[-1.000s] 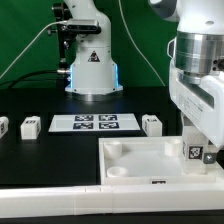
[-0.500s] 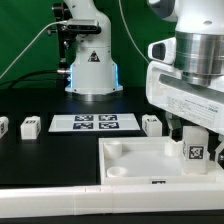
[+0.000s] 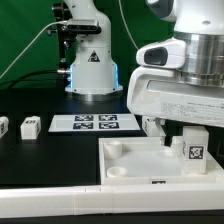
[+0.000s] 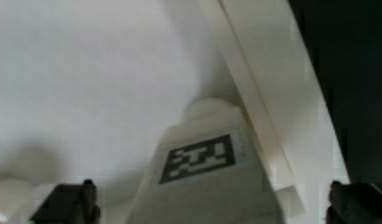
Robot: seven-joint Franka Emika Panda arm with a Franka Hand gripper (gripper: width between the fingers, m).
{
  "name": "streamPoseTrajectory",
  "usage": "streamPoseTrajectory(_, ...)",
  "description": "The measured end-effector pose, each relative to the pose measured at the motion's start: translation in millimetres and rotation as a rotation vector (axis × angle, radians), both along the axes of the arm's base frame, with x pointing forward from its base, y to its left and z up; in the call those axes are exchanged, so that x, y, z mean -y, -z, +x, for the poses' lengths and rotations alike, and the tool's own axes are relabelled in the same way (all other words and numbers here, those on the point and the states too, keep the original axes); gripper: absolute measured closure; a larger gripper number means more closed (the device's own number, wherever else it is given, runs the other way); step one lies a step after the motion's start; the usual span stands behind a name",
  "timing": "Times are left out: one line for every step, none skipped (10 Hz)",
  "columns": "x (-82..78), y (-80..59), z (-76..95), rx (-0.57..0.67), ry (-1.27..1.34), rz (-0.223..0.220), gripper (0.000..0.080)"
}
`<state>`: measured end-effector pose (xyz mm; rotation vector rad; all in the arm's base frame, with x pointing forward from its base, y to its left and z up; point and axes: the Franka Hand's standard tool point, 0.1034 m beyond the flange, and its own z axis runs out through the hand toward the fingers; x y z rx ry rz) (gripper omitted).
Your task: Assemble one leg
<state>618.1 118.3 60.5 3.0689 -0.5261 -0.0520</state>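
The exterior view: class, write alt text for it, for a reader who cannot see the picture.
A white robot arm's tool hangs over a large white panel, just above a small tagged leg standing on it. Behind, on the black table, lie the marker board and two loose legs at the exterior view's left.

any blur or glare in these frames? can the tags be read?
Exterior view: sharp, evenly lit; the marker board tags read clearly, and the tag on the leg shows too. Wrist view: soft overall, white panel washed out and nearly featureless; the leg's tag is visible but fuzzy; gripper fingertips dark.
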Motion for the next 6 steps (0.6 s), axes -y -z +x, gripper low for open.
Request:
streamPoseTrajectory(0.2,0.0,0.0,-0.002,-0.075,0.002,0.015)
streamPoseTrajectory(0.6,0.0,0.1,-0.004,-0.175,0.004,0.015)
streamPoseTrajectory(0.5,0.0,0.1,-0.004,-0.174,0.004,0.015)
streamPoseTrajectory(0.5,0.0,0.1,-0.004,-0.172,0.004,0.015)
streamPoseTrajectory(0.5,0.0,0.1,-0.004,-0.172,0.004,0.015)
streamPoseTrajectory(-0.2,0.0,0.0,-0.004,-0.181,0.004,0.015)
